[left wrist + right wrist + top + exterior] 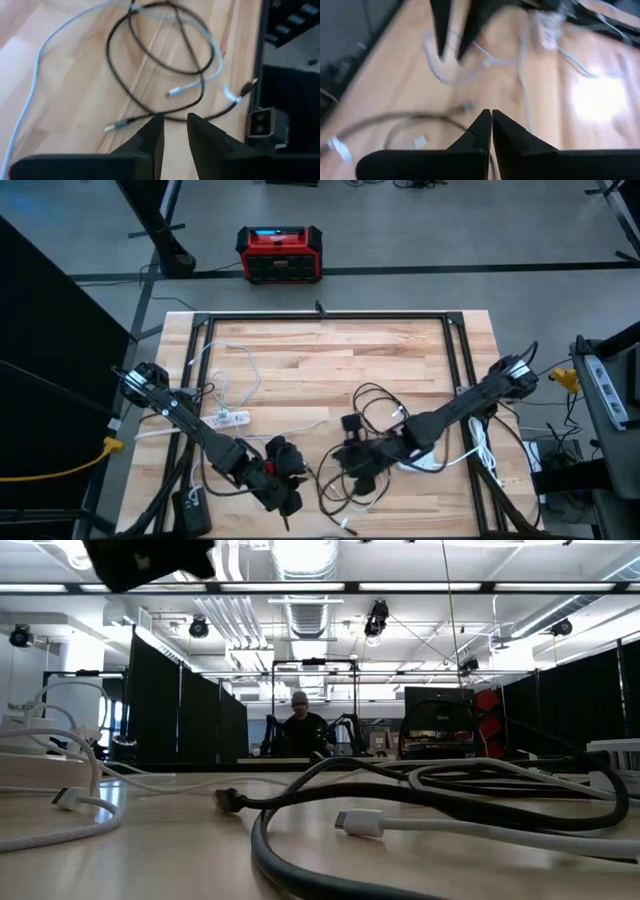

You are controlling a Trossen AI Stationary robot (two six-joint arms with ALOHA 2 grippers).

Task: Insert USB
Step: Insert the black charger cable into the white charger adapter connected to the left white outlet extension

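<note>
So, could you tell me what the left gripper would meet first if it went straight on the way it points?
Probably the black cable lying across the wooden table just beyond the left gripper; depth is uncertain.

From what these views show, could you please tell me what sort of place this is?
Probably a robotics lab or test hall: a wooden worktable strewn with cables, black curtain partitions under exposed ceiling ducts, and a person at a station behind.

Black cable (372,402), white cable (232,370), pale wood table (330,350)
</note>
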